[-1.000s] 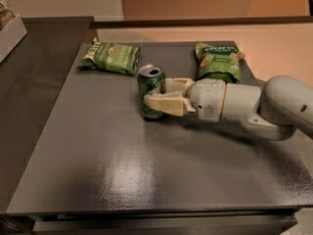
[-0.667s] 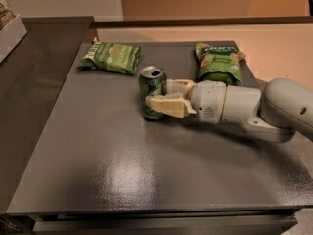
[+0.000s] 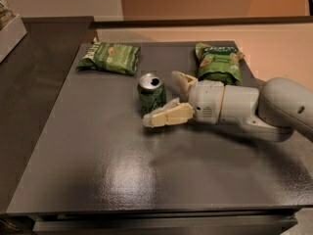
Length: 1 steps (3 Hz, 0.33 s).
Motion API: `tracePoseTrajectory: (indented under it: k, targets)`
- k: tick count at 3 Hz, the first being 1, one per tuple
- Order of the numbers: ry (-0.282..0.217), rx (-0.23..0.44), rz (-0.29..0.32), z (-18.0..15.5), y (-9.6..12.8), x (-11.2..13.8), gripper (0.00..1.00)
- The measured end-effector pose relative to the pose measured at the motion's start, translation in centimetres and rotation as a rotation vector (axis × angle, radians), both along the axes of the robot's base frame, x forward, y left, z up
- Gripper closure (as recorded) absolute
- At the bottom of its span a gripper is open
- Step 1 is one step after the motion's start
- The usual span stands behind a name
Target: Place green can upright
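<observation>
The green can (image 3: 151, 92) stands upright on the dark grey table (image 3: 98, 151), silver top with its opening facing up. My gripper (image 3: 160, 99) reaches in from the right at can height and is open. The near cream finger (image 3: 168, 115) lies just in front of the can's base. The far finger (image 3: 182, 80) is to the can's right, a small gap away. The can stands at the mouth of the jaws, not squeezed.
A flat green snack bag (image 3: 110, 58) lies at the back left of the table and another (image 3: 218, 61) at the back right, behind my wrist. A dark counter (image 3: 29, 72) with a white box (image 3: 9, 31) adjoins on the left.
The fingers have spread apart: the near finger moved forward off the can's side. The can stays upright but has come down a little, onto the table.
</observation>
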<state>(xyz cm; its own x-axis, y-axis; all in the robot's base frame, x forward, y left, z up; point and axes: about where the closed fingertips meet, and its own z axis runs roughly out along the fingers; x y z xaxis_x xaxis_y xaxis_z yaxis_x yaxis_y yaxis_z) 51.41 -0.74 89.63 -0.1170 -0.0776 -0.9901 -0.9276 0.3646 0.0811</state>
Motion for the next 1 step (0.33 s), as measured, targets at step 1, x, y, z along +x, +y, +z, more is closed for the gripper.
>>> tracePoseTrajectory:
  k: [1]
  targets:
    - [0.0,0.0,0.0,0.0,0.01,0.0,0.0]
